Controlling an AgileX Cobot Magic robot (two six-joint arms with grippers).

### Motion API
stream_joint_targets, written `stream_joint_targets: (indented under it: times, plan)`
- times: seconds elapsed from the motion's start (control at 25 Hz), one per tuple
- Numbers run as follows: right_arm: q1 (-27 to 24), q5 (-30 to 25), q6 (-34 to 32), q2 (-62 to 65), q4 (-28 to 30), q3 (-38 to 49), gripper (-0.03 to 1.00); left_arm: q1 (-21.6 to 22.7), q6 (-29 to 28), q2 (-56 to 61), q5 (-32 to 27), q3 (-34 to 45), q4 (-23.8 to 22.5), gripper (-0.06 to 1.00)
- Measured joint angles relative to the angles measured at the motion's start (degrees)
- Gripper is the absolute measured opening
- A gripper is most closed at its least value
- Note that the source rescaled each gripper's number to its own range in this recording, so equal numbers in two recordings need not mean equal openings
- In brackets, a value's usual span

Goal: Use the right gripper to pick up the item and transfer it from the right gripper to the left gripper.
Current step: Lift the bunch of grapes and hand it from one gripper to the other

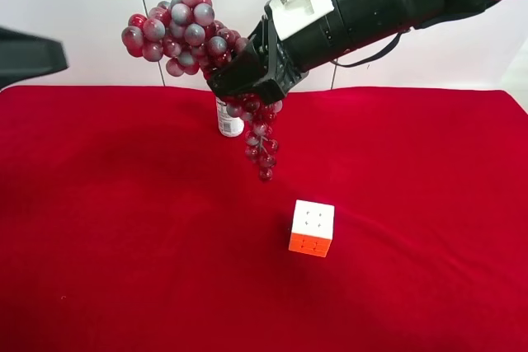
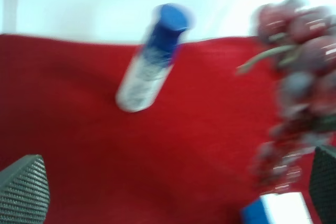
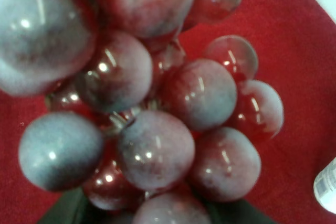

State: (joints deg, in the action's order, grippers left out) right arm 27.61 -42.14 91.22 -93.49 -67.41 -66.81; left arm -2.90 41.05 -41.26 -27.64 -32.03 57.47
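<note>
Long bunch of round dark-red and frosty grey-purple grapes (image 1: 183, 32): aloft over the red-clothed bench (image 1: 99, 220) near its far edge, clamped mid-length in the black right gripper (image 1: 246, 80); lower end hangs before the blue-capped white bottle (image 1: 230, 124). Black left gripper (image 2: 173, 192): fingers (image 2: 23, 192) apart. White-and-orange puzzle cube (image 1: 312, 228): nearer the near edge.

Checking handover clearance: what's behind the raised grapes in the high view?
A white bottle stands on the red cloth behind the grapes; the right claw covers its top.
</note>
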Motion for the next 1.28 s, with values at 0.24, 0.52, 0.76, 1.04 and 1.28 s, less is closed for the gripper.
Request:
stream_joint_targets:
  times: [0.24,0.52,0.76,1.04,1.28]
  plan:
    - [0.0,0.2,0.0,0.0,0.0,0.0,0.02,0.0,23.6,-4.6,-10.0,0.0,29.0,1.00]
    - [0.0,0.2,0.0,0.0,-1.8,0.0,0.02,0.0,29.2,-10.9,-15.5,0.0,34.3,1.00]
    - [0.2,0.3,0.0,0.0,-3.1,0.0,0.01,0.0,36.0,-14.7,-14.1,0.0,37.6,1.00]
    - [3.5,2.1,0.0,0.0,-3.2,0.0,0.01,0.0,43.2,-18.4,-13.3,0.0,41.1,1.00]
    - [6.2,5.7,0.0,0.0,-3.3,0.0,0.01,0.0,44.3,-19.6,-13.4,0.0,41.4,1.00]
